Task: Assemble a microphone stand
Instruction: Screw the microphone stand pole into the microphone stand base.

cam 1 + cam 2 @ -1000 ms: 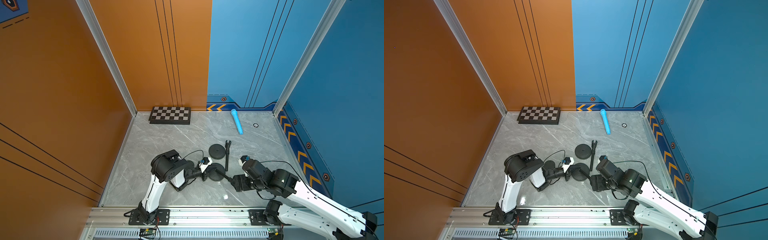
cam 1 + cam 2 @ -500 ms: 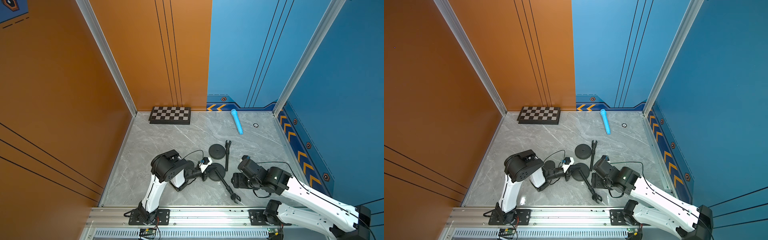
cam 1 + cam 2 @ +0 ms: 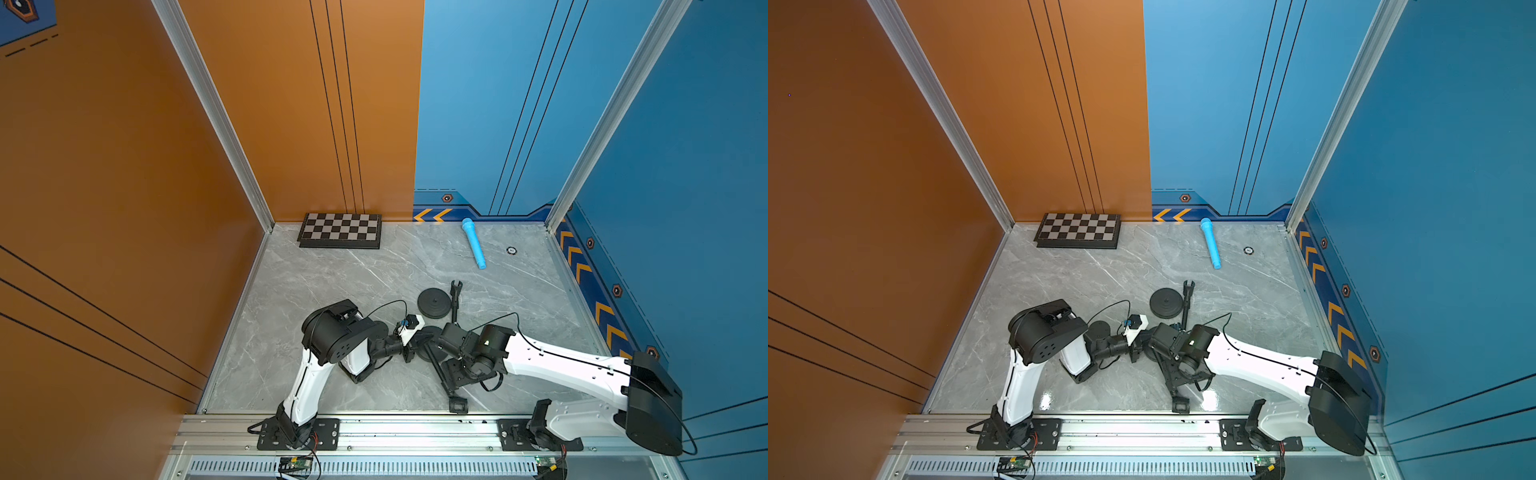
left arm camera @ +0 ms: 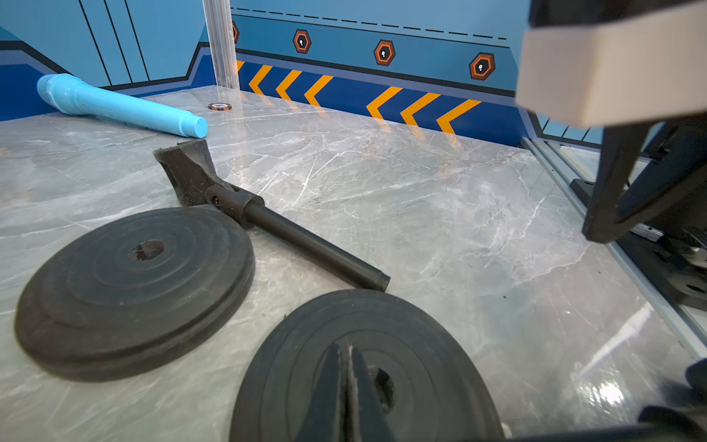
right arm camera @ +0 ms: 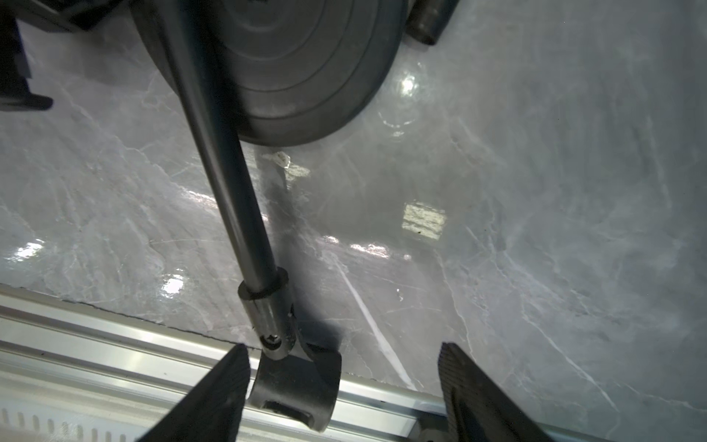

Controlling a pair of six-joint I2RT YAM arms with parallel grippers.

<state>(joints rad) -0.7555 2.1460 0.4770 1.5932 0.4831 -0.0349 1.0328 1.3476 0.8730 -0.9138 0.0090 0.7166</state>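
Stiff, slim, probably light pole (image 5: 229,183): grasp mid-shaft near the base (image 5: 306,69); right gripper (image 5: 342,346) spread open, left gripper (image 4: 346,348) clenched empty.

Two bases (image 4: 134,291), two poles (image 3: 455,301), one microphone (image 3: 473,243)

LIGHT bright, even, from overhead | GLARE white patches on glossy counter (image 5: 422,220), right wrist view | SHADOW soft, short, beside pole (image 5: 229,183) | FOCUS top views sharp; base disc (image 5: 298,65) slightly soft | EDGES wrist views bowed
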